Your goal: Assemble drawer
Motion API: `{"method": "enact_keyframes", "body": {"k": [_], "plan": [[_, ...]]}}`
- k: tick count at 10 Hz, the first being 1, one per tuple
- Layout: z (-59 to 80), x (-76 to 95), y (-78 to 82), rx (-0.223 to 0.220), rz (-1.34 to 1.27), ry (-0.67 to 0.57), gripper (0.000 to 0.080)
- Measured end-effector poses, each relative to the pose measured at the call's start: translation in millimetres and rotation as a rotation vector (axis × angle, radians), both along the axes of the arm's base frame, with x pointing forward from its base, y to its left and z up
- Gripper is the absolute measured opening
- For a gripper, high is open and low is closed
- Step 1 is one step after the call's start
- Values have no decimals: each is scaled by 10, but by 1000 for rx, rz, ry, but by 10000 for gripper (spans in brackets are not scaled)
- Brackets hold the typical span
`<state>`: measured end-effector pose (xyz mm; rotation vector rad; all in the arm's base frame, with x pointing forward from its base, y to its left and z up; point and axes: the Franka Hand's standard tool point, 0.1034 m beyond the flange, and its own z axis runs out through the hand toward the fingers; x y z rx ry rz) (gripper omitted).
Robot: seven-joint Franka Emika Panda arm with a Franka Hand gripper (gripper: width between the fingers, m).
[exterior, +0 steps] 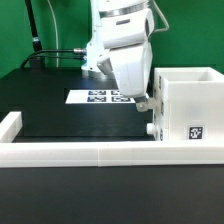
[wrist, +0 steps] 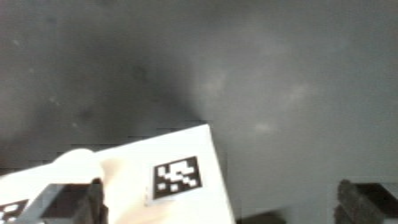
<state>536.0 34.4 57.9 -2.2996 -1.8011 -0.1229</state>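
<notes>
The drawer's white boxy housing (exterior: 185,105) stands at the exterior view's right, against the front border wall, with a square tag on its near face. A small knob (exterior: 152,128) sticks out low on its side. My gripper (exterior: 143,102) hangs just beside the housing, about halfway up, on its left in the exterior view. In the wrist view my gripper (wrist: 224,203) is open, its dark fingers (wrist: 368,200) wide apart. A white tagged drawer part (wrist: 169,175) reaches in between them, close to one finger. I cannot tell if it touches.
The marker board (exterior: 105,97) lies flat on the black mat (exterior: 60,115) behind the gripper. A low white border wall (exterior: 90,152) runs along the mat's front and left sides. A green backdrop stands behind.
</notes>
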Motion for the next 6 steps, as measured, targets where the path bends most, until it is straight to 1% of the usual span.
{"method": "enact_keyframes", "body": {"k": [1, 3, 6], "plan": [[0, -2, -2, -2, -11, 3, 649], [5, -11, -89, -5, -25, 5, 649], [-6, -17, -91, -5, -26, 8, 649]]}}
